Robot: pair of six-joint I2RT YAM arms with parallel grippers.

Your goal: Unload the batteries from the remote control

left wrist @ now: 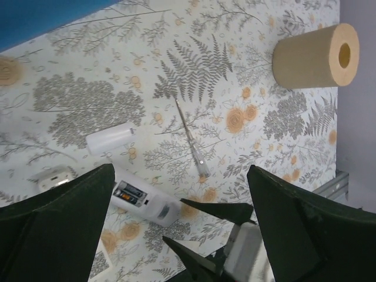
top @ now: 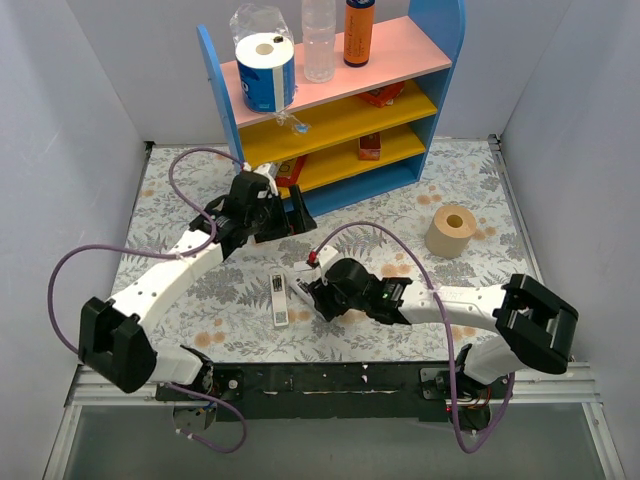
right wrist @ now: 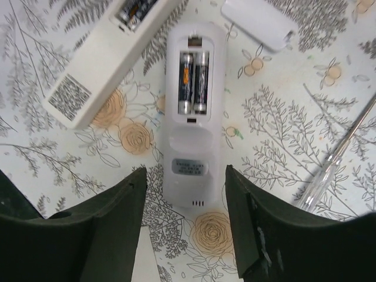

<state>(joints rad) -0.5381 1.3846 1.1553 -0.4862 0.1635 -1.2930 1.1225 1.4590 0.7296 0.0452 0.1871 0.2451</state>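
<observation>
A white remote lies face down with its battery bay open. The two dark batteries sit side by side in the bay. My right gripper is open, with a finger on each side of the remote's lower end, not touching it. This remote and its batteries also show in the left wrist view. My left gripper is open and empty, held high near the shelf. In the top view the right gripper hovers over the remote.
A second white remote, also open with batteries, lies to the upper left. A loose white cover and a thin pen-like stick lie nearby. A tan roll stands at the right. The blue and yellow shelf stands at the back.
</observation>
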